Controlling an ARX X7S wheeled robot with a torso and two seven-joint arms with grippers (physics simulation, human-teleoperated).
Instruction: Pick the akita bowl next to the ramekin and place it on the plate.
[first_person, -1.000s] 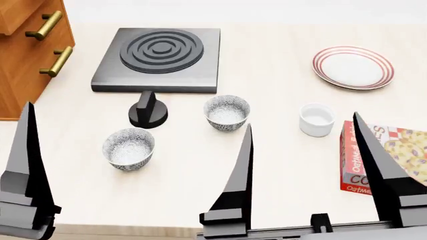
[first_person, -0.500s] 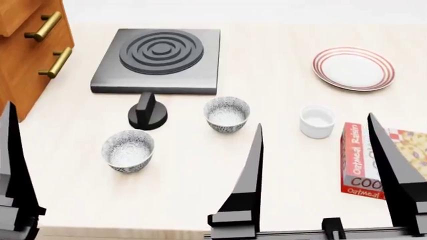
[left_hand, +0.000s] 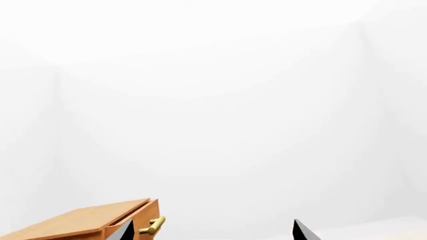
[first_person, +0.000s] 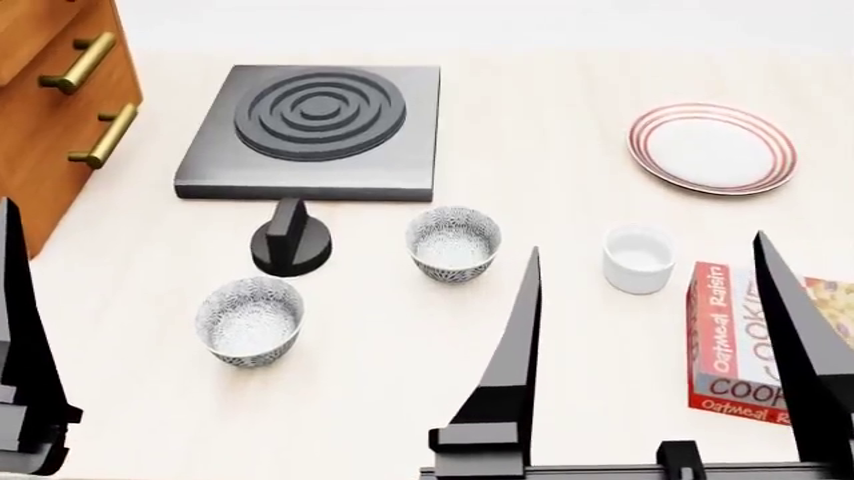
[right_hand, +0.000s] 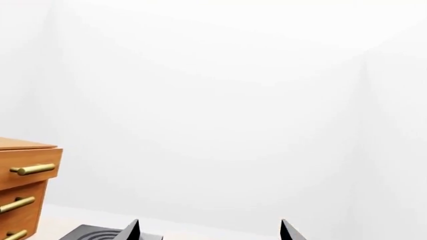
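Observation:
The akita bowl (first_person: 454, 243), grey-and-white speckled, stands on the counter just left of the plain white ramekin (first_person: 638, 259). Its twin bowl (first_person: 250, 320) sits nearer, to the left. The red-ringed plate (first_person: 713, 148) lies at the far right. My right gripper (first_person: 649, 245) is open and holds nothing, its dark fingers rising in the foreground in front of the ramekin and the akita bowl. Of the left gripper, only one finger (first_person: 20, 330) shows in the head view, at the left edge. In the left wrist view the left gripper (left_hand: 212, 232) is open with nothing between its tips.
A black burner plate (first_person: 310, 118) lies behind the bowls, with a black knob (first_person: 291, 240) in front of it. A wooden cabinet with brass handles (first_person: 54, 90) borders the counter's left. A red cookie box (first_person: 747, 340) lies at the near right, beside the right gripper's outer finger.
Both grippers' fingers have shifted outward in the head view, the right pair to the right and the left finger toward the left edge. The counter's objects sit slightly lower in frame.

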